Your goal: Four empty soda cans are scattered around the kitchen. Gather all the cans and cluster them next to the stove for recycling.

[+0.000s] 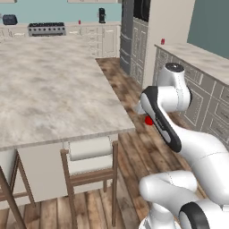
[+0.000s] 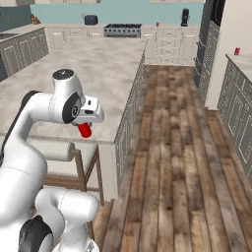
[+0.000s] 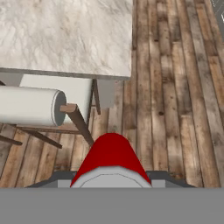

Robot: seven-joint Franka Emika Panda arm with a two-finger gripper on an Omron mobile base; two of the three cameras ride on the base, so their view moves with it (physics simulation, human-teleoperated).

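Note:
My gripper [image 2: 83,124] is shut on a red soda can [image 2: 86,132], held in the air off the near corner of the island. From the left base the same can [image 1: 148,120] peeks out beside my forearm, and in the hand view it [image 3: 111,157] rises above the plank floor. A second red can [image 2: 237,51] stands on the right-hand counter [image 1: 163,41]. A third, tiny red can [image 2: 157,24] sits on the far counter to the right of the stove [image 2: 122,30], also seen from the left base: can [image 1: 79,21], stove [image 1: 46,29].
The marbled island [image 1: 49,89] fills the left, with wooden stools [image 1: 89,163] tucked under its near edge. A wood-floor aisle [image 2: 182,147] runs towards the far counter. The tall fridge [image 1: 127,36] and a black coffee machine [image 2: 185,17] stand at the far end.

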